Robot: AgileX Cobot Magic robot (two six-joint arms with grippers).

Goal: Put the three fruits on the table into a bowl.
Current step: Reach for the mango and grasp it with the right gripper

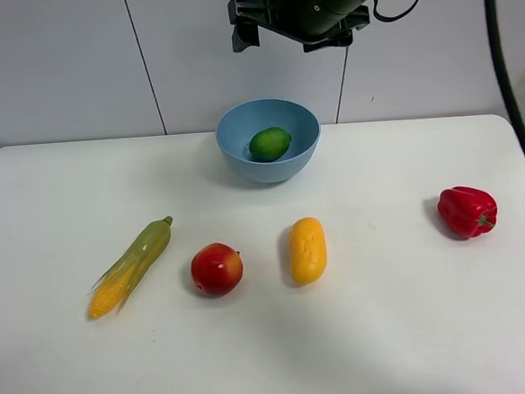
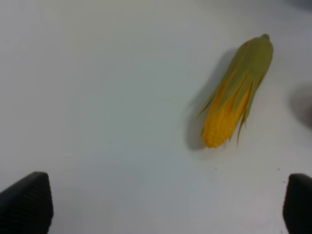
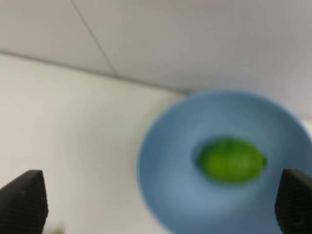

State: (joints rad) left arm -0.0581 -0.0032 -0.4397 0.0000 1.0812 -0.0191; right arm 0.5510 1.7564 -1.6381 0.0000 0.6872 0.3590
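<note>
Corn cob (image 1: pixel 130 265) out on the left of the white tabletop (image 1: pixel 59 374), lying slantwise, green husk tip toward the back, yellow kernels toward the front edge. Left hand (image 2: pixel 161 207) hovering over bare tabletop near that cob in its wrist view, fingers (image 2: pixel 24 204) spread wide, nothing between them, nothing held. Next along, red-yellow apple (image 1: pixel 217 269), sitting on the tabletop near the corn, apart from it. Then the yellow-orange mango (image 1: pixel 308 250), lying lengthwise front to back, near the apple, clear gap between the two. Behind that pair, toward the back, light-blue bowl (image 1: pixel 242 167), upright, green lime (image 1: pixel 270 143) resting inside on the bottom: one fruit in, two out on the tabletop. High over the bowl, right hand (image 1: pixel 239 20), well up off the tabletop, pointing leftward in the high view. From its wrist camera, fingers (image 3: pixel 22 202) wide apart at the corners of the frame, empty, gripping nothing, bowl and lime blurred beneath. Far right, glossy red bell pepper (image 1: pixel 466 211), alone, stem toward the right edge, well apart from everything else.
</note>
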